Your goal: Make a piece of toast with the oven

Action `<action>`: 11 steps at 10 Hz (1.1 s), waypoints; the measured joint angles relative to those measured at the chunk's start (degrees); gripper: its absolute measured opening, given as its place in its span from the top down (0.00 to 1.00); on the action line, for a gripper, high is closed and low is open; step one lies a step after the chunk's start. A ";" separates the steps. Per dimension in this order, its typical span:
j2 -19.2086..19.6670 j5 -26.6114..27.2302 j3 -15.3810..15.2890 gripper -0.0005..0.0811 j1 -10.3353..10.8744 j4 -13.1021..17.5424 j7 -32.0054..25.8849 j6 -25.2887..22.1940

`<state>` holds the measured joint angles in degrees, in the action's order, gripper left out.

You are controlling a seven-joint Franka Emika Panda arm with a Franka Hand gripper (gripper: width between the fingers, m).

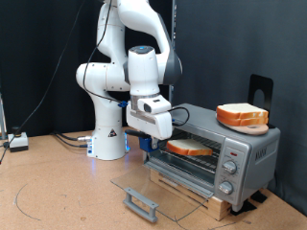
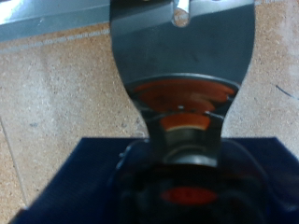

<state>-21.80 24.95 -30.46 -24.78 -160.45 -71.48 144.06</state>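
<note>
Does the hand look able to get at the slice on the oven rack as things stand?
Probably yes: the oven door hangs open, and the hand is right at the opening beside the piece of toast, with nothing between them.

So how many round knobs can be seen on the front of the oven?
2 knobs show on the oven, at the exterior view's right end of its front: one upper, one lower. A third, lower, may be hidden or too blurred.

Piece of toast point(image 1: 189, 148) lies in the oven point(image 1: 245, 153); piled slices point(image 1: 242, 116) on top.
</note>
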 joint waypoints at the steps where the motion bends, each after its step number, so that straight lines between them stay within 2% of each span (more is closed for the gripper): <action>1: 0.00 0.02 -0.70 0.51 0.07 0.00 0.88 0.00; 4: 0.00 0.64 -1.73 0.51 0.57 0.03 1.99 -0.13; 7: 0.00 0.71 -0.77 0.51 0.27 0.13 0.97 -0.08; 9: 0.01 0.32 1.67 0.51 -0.85 0.19 -3.24 -0.05; 11: 0.23 -1.76 3.76 0.51 -3.06 -0.08 -7.89 0.46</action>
<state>-21.57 23.19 -26.70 -27.85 -160.53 -79.37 144.52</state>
